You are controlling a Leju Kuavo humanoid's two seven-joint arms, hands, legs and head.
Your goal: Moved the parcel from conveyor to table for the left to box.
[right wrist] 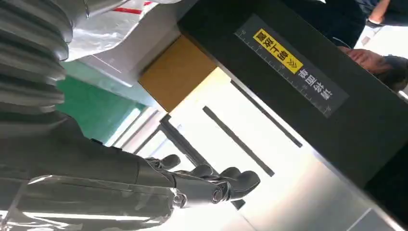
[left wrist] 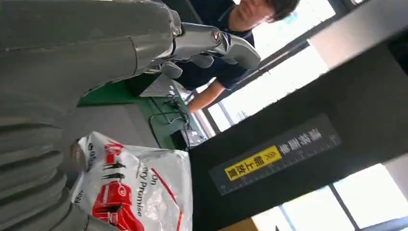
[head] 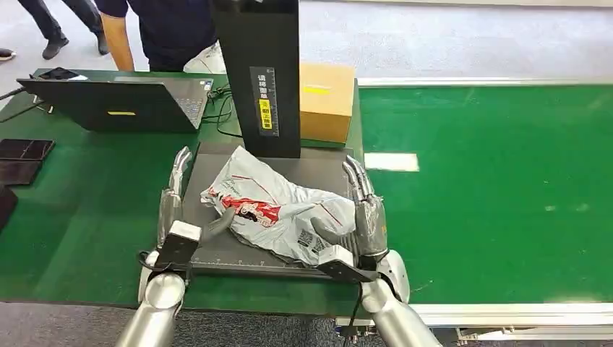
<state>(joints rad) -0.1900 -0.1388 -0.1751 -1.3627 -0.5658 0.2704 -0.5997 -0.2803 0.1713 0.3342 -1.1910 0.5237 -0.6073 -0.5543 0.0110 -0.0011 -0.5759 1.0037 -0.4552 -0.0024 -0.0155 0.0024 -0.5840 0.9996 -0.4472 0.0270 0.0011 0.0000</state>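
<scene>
The parcel (head: 278, 211), a crumpled white plastic mailing bag with red print and a barcode label, lies on a dark grey plate (head: 209, 249) that sits on the green tabletop (head: 79, 217). The left hand (head: 173, 210) is at the plate's left edge, its fingers (head: 181, 165) stretched forward and apart, while its thumb reaches inward and touches the bag's near-left side. The right hand (head: 365, 217) stands at the bag's right end, fingers (head: 356, 177) likewise extended and apart, with its thumb pressed against the bag by the barcode label. Neither hand has closed around the bag (it is flanked rather than gripped).

A black upright post (head: 260, 76) with a yellow label rises from the back of the plate, and a cardboard box (head: 329, 101) stands just behind it to the right. An open laptop (head: 116, 101) rests on the tabletop to the left, with cables trailing toward the post. To the right lies the green conveyor belt (head: 506, 188). A person (head: 163, 29) in dark clothes stands behind the laptop.

In the left wrist view the bag (left wrist: 139, 192) sits close beside the hand's grey ribbed cover, with the fingers (left wrist: 216, 43) curved above it.
</scene>
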